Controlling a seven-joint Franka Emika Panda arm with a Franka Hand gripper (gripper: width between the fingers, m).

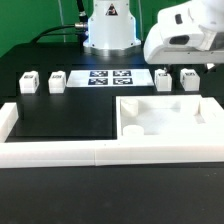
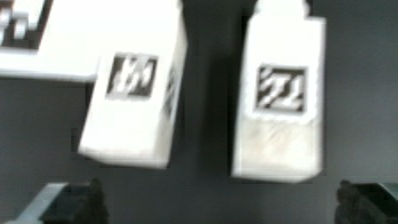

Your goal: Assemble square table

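The square table's top (image 1: pixel 190 118), a white tray with round sockets, lies at the front on the exterior view's right. Four white tagged leg blocks stand in a row behind it: two on the left (image 1: pixel 29 81) (image 1: pixel 57 79) and two on the right (image 1: pixel 163 78) (image 1: pixel 189 79). My gripper (image 1: pixel 176 58) hangs above the right pair. In the wrist view those two legs (image 2: pixel 134 95) (image 2: pixel 285 95) lie side by side on the black mat. The gripper (image 2: pixel 221 205) is open, its dark fingertips (image 2: pixel 71 203) wide apart with nothing between them, short of the legs' near ends.
The marker board (image 1: pixel 108 77) lies between the two pairs of legs; its corner (image 2: pixel 27 35) shows in the wrist view. A long white border wall (image 1: pixel 60 152) runs along the front and left edge of the black mat. The robot's base (image 1: pixel 108 30) stands at the back.
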